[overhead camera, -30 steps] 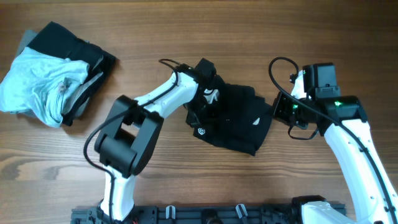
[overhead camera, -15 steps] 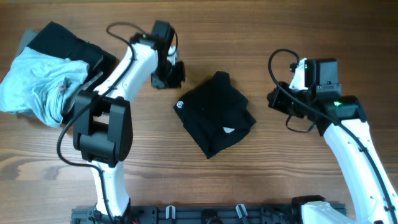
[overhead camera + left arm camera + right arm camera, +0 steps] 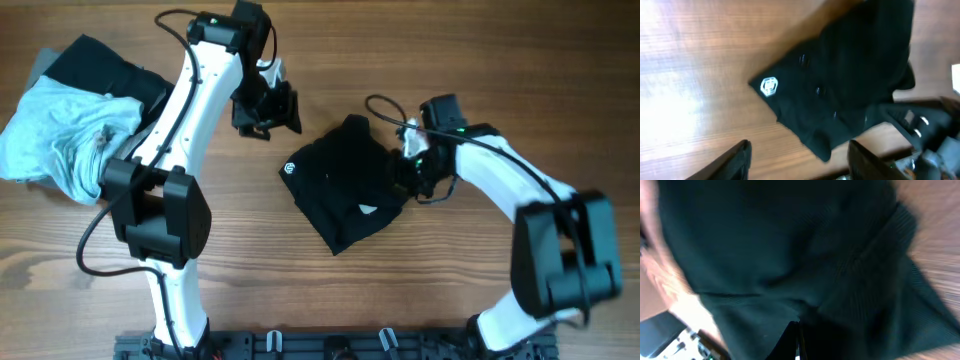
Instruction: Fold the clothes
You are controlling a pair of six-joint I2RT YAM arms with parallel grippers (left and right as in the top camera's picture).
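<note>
The clothes (image 3: 345, 185), a black garment with a small white logo (image 3: 291, 168), lie folded into a compact bundle at the table's middle. My left gripper (image 3: 270, 115) hovers open just beyond the bundle's upper left, apart from it. In the left wrist view the clothes (image 3: 850, 75) and logo (image 3: 769, 86) lie ahead of the open left gripper (image 3: 802, 165), with nothing held. My right gripper (image 3: 405, 172) is at the bundle's right edge. Black fabric (image 3: 790, 255) fills the right wrist view, where the right gripper (image 3: 797, 340) is shut against it. I cannot tell whether it pinches cloth.
A heap of other garments sits at the far left: a pale blue one (image 3: 60, 135) on top of black and grey ones (image 3: 110, 65). Bare wooden table (image 3: 400, 290) surrounds the bundle. The arm mounts stand at the near edge.
My left gripper let go of the black garment, pulled back up-left and opened. The garment now lies turned and a little further left. My right arm swung left onto its right edge.
</note>
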